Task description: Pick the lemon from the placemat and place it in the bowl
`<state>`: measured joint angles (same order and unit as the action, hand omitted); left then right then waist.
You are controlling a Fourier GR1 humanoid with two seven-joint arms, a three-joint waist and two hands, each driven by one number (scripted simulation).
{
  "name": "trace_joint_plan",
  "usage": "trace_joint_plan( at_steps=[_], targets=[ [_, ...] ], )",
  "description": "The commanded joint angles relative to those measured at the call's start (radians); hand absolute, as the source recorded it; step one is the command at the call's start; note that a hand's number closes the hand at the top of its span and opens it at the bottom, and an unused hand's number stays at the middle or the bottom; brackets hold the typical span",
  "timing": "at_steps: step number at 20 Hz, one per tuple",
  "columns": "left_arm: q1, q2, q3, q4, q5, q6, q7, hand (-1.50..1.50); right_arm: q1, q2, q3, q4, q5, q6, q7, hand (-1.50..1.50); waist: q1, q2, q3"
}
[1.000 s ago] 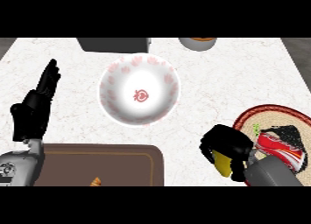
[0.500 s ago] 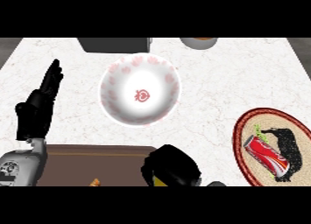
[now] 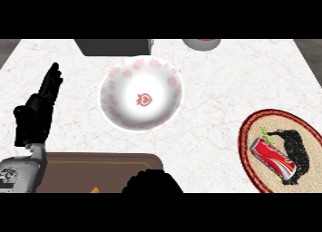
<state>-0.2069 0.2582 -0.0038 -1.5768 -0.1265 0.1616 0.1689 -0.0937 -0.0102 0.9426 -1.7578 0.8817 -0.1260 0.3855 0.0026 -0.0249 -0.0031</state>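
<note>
head view. the bowl (image 3: 142, 99) sits mid-bench, up and slightly left of the right hand (image 3: 153, 181), which is the nearer hand. that hand is cut off at the lower edge, so its fingers cannot be judged. the lemon is not visible, possibly hidden in that hand. the placemat (image 3: 256, 149), at right, carries only a can (image 3: 275, 157). the left hand (image 3: 37, 111) rests released, fingers up, at left.

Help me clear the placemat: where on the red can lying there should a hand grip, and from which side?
Probably around the middle of the can, coming from above. It lies on its side on the placemat, with its long axis running diagonally from upper left to lower right, so fingers and thumb would close across its round flanks, not its ends.
</note>
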Motion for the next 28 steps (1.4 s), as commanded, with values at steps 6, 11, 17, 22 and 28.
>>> trace_joint_plan(
  at_steps=[6, 11, 17, 22, 28],
  targets=[
    [-0.012, 0.000, -0.002, 0.002, -0.006, -0.001, 0.001, 0.00, -0.175, 0.008, 0.101, -0.060, 0.063, -0.285, 0.442, 1.50, 0.024, 0.017, 0.000],
    [-0.044, -0.013, -0.020, 0.006, -0.020, -0.001, -0.007, 0.00, -0.419, 0.009, 0.036, 0.063, 0.035, -0.438, 0.603, 1.50, 0.044, 0.028, 0.001],
    [-0.040, -0.026, -0.034, -0.023, -0.013, -0.015, 0.017, 0.00, -0.720, 0.010, -0.116, 0.280, -0.111, -0.541, 0.631, 1.50, 0.052, 0.030, 0.003],
    [-0.014, -0.033, -0.023, -0.010, -0.020, -0.004, -0.026, 0.00, -0.846, 0.010, -0.137, 0.584, -0.057, -0.598, 0.585, 1.50, 0.046, 0.033, 0.002],
    [-0.047, -0.042, -0.021, 0.010, -0.033, 0.001, -0.011, 0.00, -0.894, 0.010, -0.219, 0.872, -0.064, -0.597, 0.400, 1.50, 0.030, 0.036, 0.003]
  ],
)
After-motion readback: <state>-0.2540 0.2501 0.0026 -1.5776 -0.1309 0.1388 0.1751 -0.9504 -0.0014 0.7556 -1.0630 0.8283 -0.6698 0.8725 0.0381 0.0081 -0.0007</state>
